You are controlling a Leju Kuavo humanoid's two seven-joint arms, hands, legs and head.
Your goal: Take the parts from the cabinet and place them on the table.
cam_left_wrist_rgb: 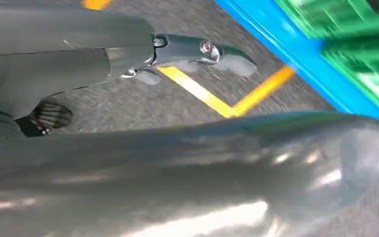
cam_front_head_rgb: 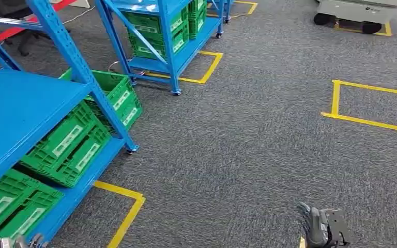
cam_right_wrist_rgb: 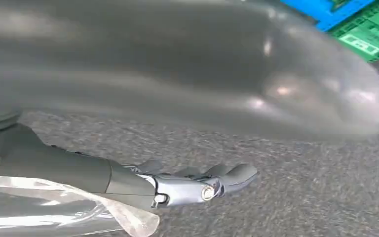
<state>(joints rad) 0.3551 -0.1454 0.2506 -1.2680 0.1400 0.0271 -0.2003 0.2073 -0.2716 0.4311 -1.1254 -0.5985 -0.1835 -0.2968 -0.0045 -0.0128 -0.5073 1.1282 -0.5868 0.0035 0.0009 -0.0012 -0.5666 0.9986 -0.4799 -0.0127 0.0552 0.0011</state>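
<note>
The blue cabinet (cam_front_head_rgb: 20, 108) stands on my left, with green crates (cam_front_head_rgb: 67, 142) on its lower shelves; what lies inside them is hidden. My left hand (cam_front_head_rgb: 15, 242) hangs low beside it; in the left wrist view the left hand (cam_left_wrist_rgb: 103, 64) has straight fingers (cam_left_wrist_rgb: 202, 49) apart from the thumb, with nothing between them. My right hand (cam_front_head_rgb: 320, 227) hangs over the carpet. In the right wrist view the right hand (cam_right_wrist_rgb: 177, 185) has its fingers stretched out, and clear plastic (cam_right_wrist_rgb: 54, 207) lies against its back. It does not hold that plastic.
A second blue rack (cam_front_head_rgb: 176, 57) with more green crates (cam_front_head_rgb: 160, 26) stands further back. Yellow tape squares (cam_front_head_rgb: 369, 106) mark the grey carpet, and one corner (cam_front_head_rgb: 129, 206) lies by the cabinet. A white wheeled base (cam_front_head_rgb: 356, 10) sits at the far right.
</note>
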